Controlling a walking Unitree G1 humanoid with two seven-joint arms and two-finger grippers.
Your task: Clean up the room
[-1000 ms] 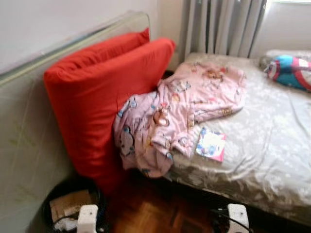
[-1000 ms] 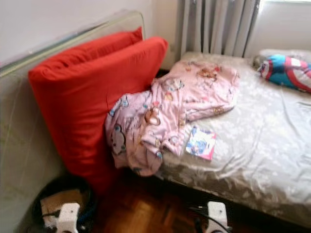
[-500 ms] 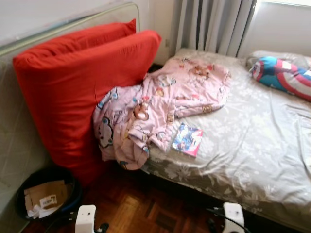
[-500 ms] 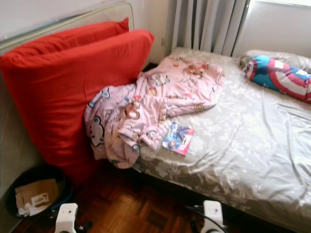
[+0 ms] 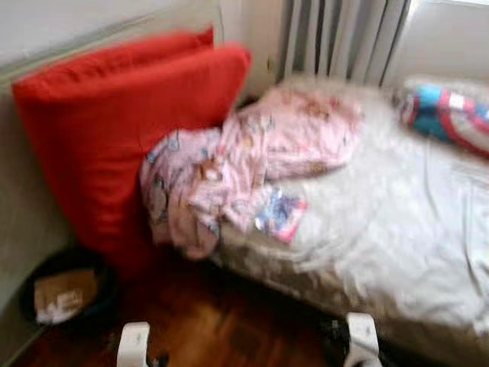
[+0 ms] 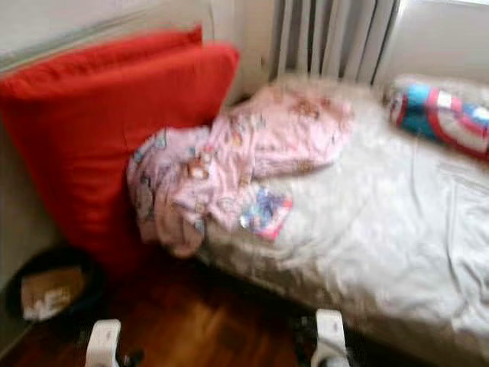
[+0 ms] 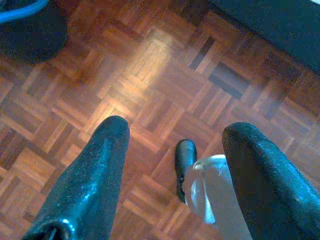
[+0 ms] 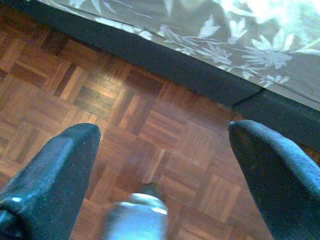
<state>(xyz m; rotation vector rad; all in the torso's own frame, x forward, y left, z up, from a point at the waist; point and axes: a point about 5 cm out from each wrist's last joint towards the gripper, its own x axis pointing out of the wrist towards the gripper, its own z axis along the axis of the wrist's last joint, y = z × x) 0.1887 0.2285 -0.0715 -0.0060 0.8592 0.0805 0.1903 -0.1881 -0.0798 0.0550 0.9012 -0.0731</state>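
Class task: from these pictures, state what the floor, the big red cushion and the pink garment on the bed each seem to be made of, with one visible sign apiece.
Floor: wood parquet, glossy; small blocks in a basket pattern with a sheen.
Red cushion: plain matte fabric over soft filling, probably; rounded, creased edges.
Pink garment: soft printed cloth, maybe fleece; it drapes in folds over the bed's edge.

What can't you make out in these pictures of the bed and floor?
- Booklet cover: motion blur in both eye views.
- Pink blanket print: blurred.
- Black bin contents: blurred, apart from something like cardboard.
- Striped cushion: cut off by the right edge.
- Under the bed: dark in the right wrist view.
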